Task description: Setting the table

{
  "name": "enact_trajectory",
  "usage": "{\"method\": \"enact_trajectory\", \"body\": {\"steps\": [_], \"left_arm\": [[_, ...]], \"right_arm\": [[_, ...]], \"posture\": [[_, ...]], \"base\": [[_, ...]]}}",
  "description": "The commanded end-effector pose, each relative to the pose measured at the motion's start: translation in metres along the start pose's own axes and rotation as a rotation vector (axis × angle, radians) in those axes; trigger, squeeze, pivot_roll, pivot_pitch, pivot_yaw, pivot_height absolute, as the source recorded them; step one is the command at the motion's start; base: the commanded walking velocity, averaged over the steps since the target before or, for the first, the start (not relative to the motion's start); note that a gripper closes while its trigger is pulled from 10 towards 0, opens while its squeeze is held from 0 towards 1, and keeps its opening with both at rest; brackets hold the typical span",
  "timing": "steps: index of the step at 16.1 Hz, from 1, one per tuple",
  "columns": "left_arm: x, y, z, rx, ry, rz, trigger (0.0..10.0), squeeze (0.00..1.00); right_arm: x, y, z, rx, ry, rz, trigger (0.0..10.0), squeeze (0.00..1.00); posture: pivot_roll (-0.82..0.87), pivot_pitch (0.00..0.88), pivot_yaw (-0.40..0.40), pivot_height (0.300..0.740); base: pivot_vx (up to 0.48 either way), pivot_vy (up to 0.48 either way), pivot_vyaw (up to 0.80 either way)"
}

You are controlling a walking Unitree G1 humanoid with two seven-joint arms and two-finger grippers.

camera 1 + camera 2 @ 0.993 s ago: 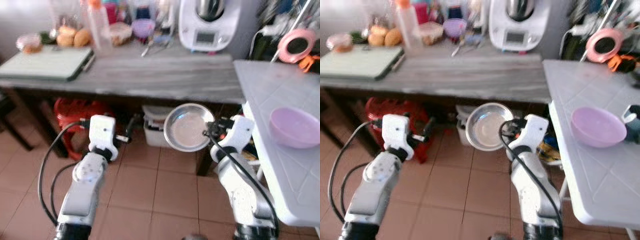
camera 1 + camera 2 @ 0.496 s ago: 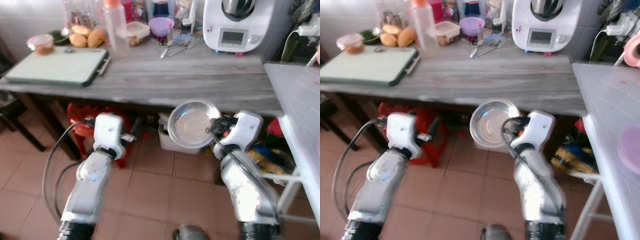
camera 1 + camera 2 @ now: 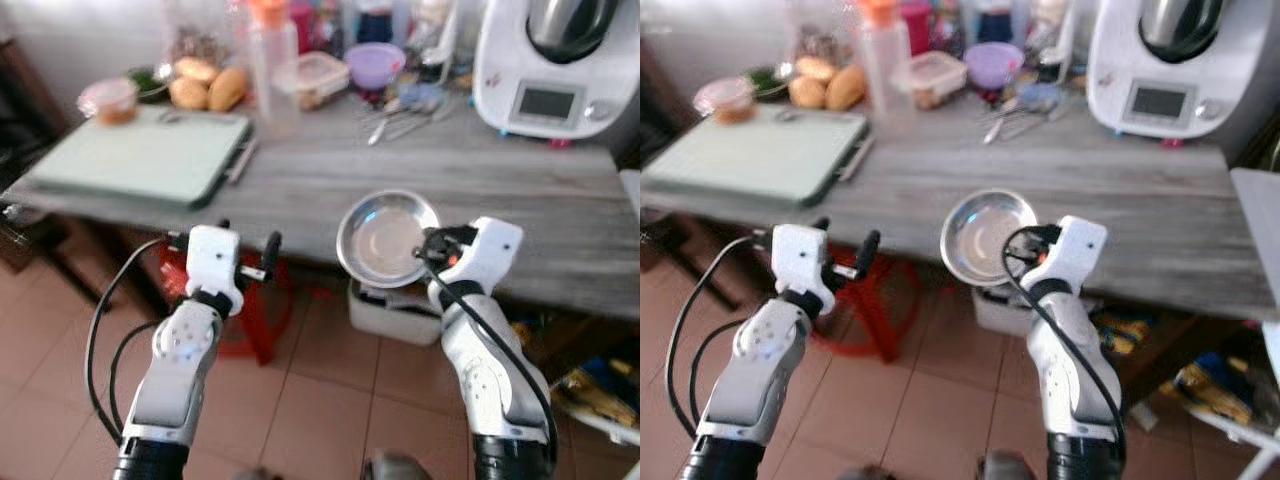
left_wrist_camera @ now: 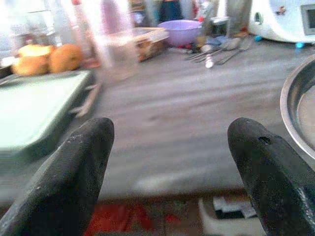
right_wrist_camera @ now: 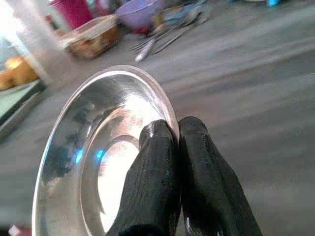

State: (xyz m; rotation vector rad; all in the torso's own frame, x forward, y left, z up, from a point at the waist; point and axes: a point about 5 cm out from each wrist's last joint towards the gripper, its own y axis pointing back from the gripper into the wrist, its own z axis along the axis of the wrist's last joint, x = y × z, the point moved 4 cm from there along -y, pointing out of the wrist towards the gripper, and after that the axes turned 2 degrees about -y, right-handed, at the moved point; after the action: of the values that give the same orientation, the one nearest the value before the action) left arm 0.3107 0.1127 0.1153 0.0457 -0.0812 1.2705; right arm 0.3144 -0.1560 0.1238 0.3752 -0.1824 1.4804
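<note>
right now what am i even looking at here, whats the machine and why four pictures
This is a humanoid robot with two white arms. The two wide pictures come from cameras in its head, looking down at its own arms. The other two come from cameras on its wrists, looking along the black fingers.

The right gripper is pinching the rim of a shiny metal plate, tilted on edge in front of the grey wooden table. The left gripper is open and holds nothing.

On the table lie a pale green cutting board, a clear bottle with an orange cap, a purple bowl, some spoons and a white kitchen machine.
</note>
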Motion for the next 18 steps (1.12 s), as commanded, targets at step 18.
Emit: {"method": "enact_trajectory", "body": {"steps": [18], "left_arm": [[0.025,0.029,-0.036,0.256,-0.077,0.0,10.0,0.0]], "right_arm": [[-0.031,-0.005,-0.033,0.174,-0.125,-0.179,10.0,0.0]], "posture": [[-0.03,0.0,0.045,0.74]], "base": [[0.027,0.0,0.0]]}}
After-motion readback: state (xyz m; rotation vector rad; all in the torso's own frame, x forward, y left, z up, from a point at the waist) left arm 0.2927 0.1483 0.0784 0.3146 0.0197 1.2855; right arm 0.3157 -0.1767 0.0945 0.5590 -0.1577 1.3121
